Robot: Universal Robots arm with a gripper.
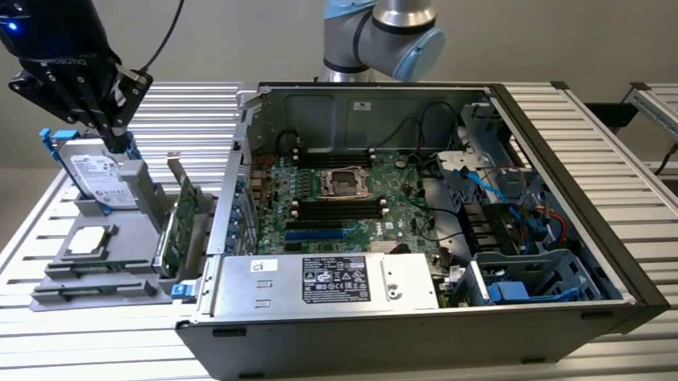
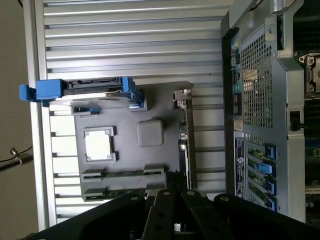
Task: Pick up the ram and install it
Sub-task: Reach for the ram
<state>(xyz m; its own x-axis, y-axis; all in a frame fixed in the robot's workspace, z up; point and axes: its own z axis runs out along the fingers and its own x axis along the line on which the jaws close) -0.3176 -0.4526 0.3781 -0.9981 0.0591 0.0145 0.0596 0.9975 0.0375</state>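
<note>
My claw [image 1: 117, 141] hovered over the hard drive [image 1: 101, 178] at the far end of the grey holder [image 1: 127, 258], at the exterior view's left. The claw was closed. The ram [image 2: 123, 173] stood on its edge in a slot at the holder's near end, likely so it could be gripped from above.

My arm [image 1: 383, 36] is smooth silver tube with fat rounded joints, one capped in pale blue. The wrist housing [image 1: 59, 32] above the claw [image 1: 114, 131] is matte black, with a small blue light [image 1: 11, 25] glowing on it and pale lettering I can't read. A thin black cable [image 1: 170, 33] runs off it. On the wrist view, the claw [image 2: 172, 187] is black jointed links dotted with round pivot pins [image 2: 190, 193].
</note>
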